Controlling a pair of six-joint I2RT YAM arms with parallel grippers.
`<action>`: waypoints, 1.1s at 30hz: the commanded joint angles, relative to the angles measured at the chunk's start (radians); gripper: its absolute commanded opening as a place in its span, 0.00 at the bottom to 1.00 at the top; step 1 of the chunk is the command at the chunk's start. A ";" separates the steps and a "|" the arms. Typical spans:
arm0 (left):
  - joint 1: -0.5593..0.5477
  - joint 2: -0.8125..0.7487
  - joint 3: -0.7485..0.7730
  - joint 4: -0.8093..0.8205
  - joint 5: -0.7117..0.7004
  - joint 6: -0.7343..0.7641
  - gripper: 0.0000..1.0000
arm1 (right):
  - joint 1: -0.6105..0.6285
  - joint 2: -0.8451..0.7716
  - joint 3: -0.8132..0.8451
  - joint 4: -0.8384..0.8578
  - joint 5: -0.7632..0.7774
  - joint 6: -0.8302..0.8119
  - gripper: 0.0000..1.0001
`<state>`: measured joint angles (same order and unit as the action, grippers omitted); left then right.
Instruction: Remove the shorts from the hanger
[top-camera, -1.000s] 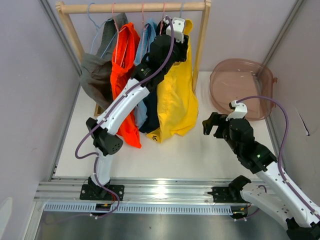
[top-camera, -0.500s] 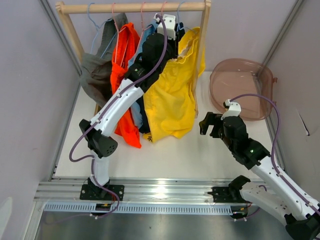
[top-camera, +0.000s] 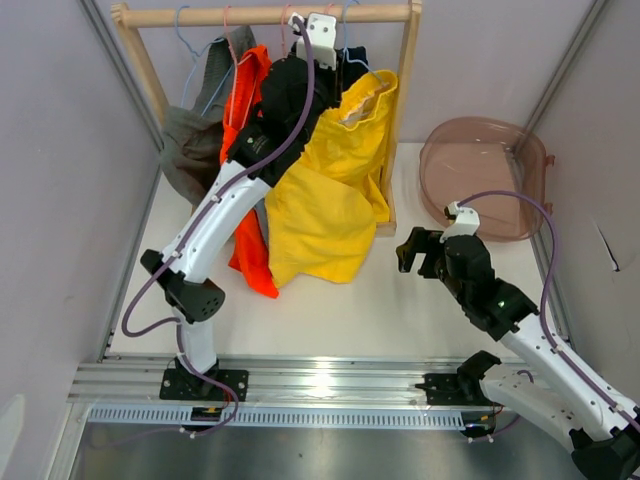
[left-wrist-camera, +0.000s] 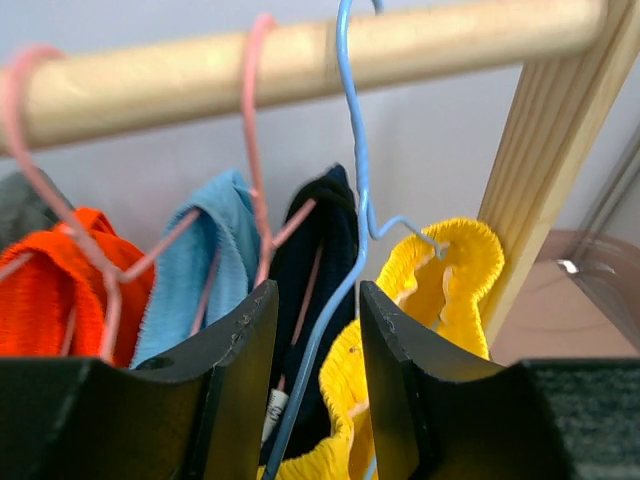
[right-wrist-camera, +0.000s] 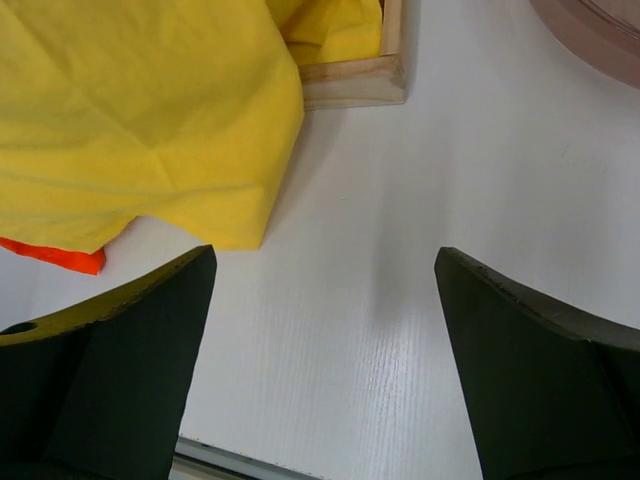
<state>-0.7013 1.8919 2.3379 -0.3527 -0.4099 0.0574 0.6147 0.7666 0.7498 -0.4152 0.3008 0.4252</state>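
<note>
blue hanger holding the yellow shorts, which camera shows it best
Left wrist: the blue hanger hangs from the wooden rail, its wire passing down through the left gripper into the yellow shorts. Top external shows most of it, but smaller, beside the left gripper. Right wrist shows only yellow cloth, no hanger.
</note>
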 joint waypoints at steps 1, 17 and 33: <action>-0.010 -0.099 0.090 0.103 -0.033 0.062 0.00 | 0.011 0.002 -0.001 0.046 -0.003 0.015 0.98; -0.017 -0.103 0.092 0.242 -0.092 0.088 0.00 | 0.020 -0.024 -0.015 0.030 0.014 0.018 0.98; -0.050 -0.678 -0.538 0.012 0.098 0.024 0.00 | 0.023 0.140 0.152 0.219 -0.078 -0.144 0.99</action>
<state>-0.7437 1.3014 1.8366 -0.2867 -0.4530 0.1024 0.6323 0.8860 0.8310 -0.2996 0.2573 0.3397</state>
